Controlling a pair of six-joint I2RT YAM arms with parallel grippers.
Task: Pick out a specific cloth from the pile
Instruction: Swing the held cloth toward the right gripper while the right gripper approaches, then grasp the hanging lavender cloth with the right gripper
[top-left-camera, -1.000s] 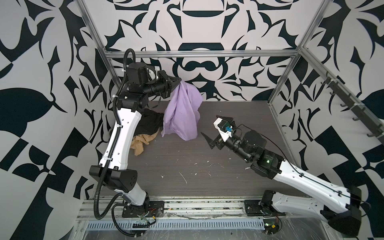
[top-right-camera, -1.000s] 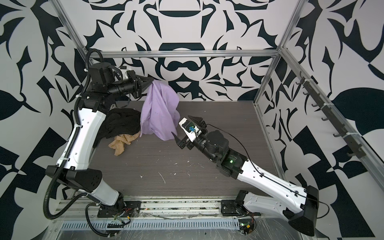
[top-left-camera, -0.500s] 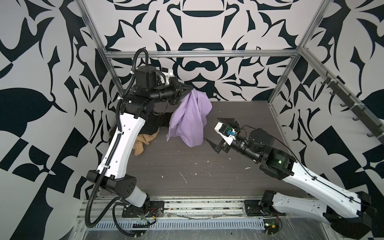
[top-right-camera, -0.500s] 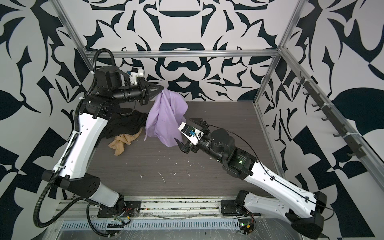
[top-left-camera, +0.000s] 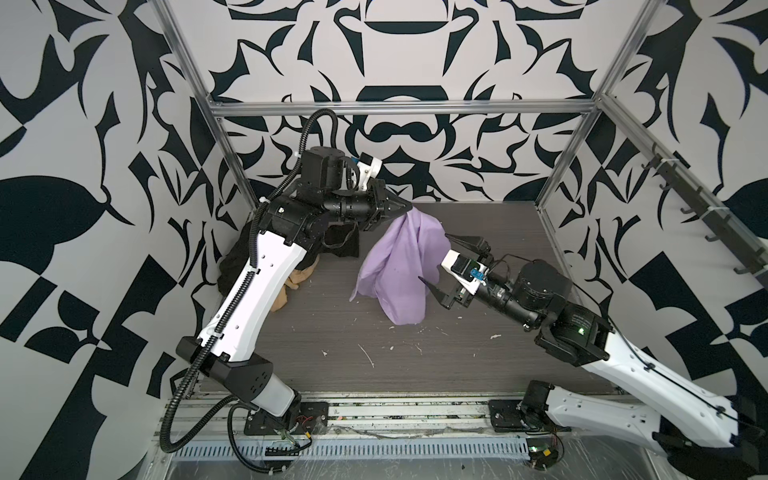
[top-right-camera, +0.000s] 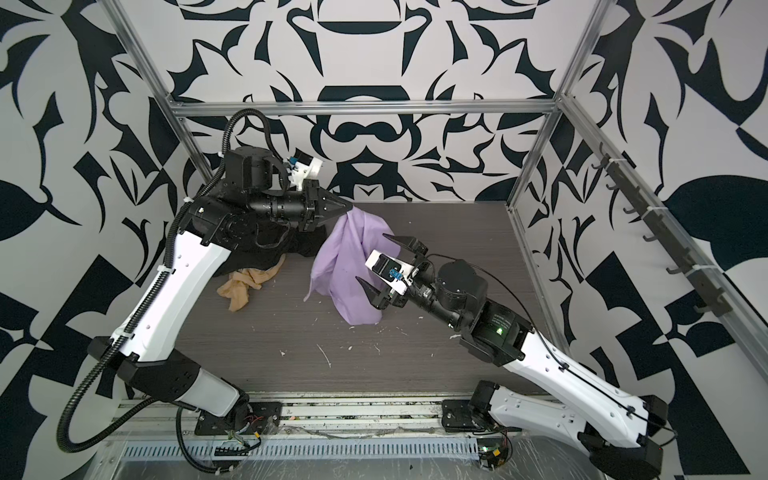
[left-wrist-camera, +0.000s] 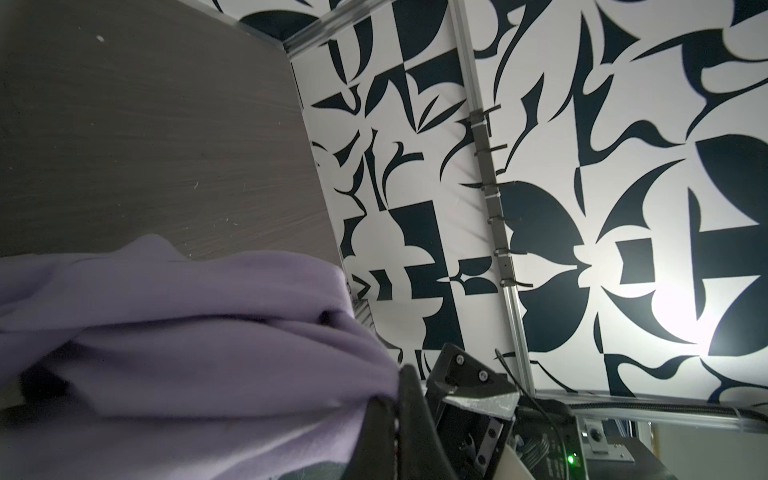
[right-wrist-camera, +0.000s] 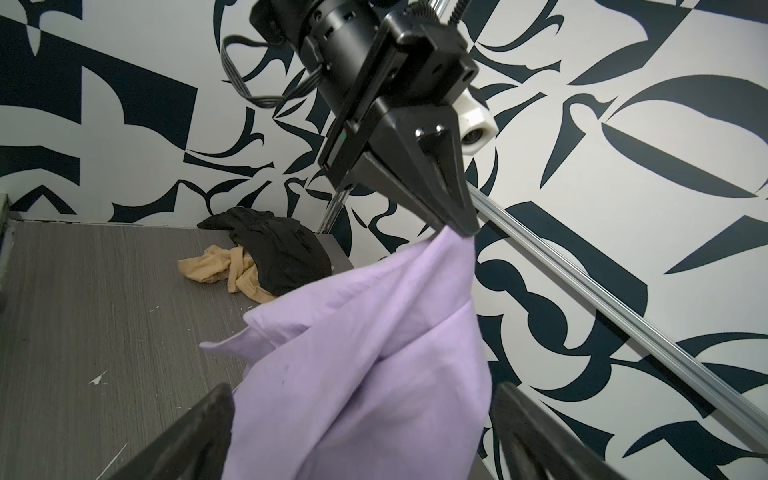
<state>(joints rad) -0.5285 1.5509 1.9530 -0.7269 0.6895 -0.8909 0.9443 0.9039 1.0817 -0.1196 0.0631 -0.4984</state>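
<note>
The left gripper (top-left-camera: 409, 205) pinches the lilac cloth (top-left-camera: 395, 266) by its top so it hangs clear of the pile (right-wrist-camera: 274, 253), while the right gripper (top-left-camera: 433, 257) stands wide open around its folds, probably to grasp

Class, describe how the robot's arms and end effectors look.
Both arms: white shells, black joints. The left arm carries a black corrugated hose; the right arm shows a green light. The left end effector and right end effector are black and pointed.

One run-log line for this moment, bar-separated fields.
left gripper: shut on thin lilac fabric cloth, hanging | right gripper: open around it | black and tan-orange cloths: lying apart
</note>
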